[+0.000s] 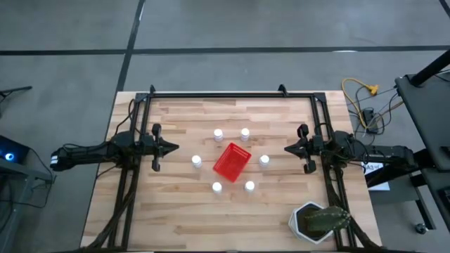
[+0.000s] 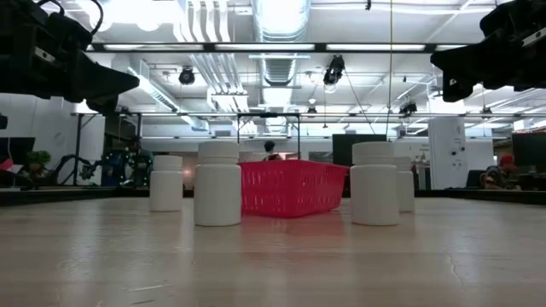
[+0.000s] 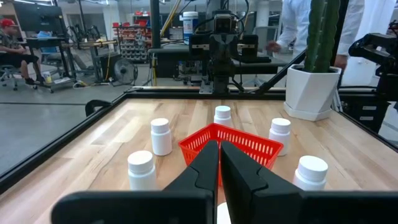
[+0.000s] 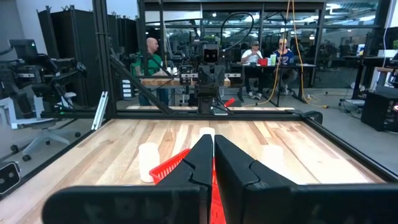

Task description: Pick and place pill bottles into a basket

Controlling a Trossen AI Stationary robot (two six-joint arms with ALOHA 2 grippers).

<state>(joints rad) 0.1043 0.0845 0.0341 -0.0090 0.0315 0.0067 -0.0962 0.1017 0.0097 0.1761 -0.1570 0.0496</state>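
While both of my arms are waiting at opposite edges of the wooden surface (image 1: 176, 218), my left gripper (image 1: 174, 147) is hovering at the left side and my right gripper (image 1: 288, 148) is hovering at the right side, each pointing inward toward the middle. Both sets of fingers are clenched together with nothing between them; the left wrist view is showing my left fingers (image 3: 202, 163) pressed tip to tip, and the right wrist view is showing the same for my right fingers (image 4: 200, 154).

Centre: the red basket (image 1: 232, 161) is sitting on the surface, turned at an angle to the surface's edges and holding nothing.

Ring: six white pill bottles are standing upright around the basket, all outside it and apart from it. Far side: bottle one (image 1: 218, 133) and bottle two (image 1: 245, 133). Left of the basket: bottle three (image 1: 197, 161). Right of the basket: bottle four (image 1: 264, 160). Near side: bottle five (image 1: 217, 187) and bottle six (image 1: 249, 186).

Near right corner: a white pot with a green cactus (image 1: 318, 221) is standing well apart from the bottles.

Low view: the basket (image 2: 290, 188) is appearing behind two near bottles, with my grippers hanging above the surface at the upper corners.

Beyond the surface, people are sitting and standing in the room (image 4: 151, 59).
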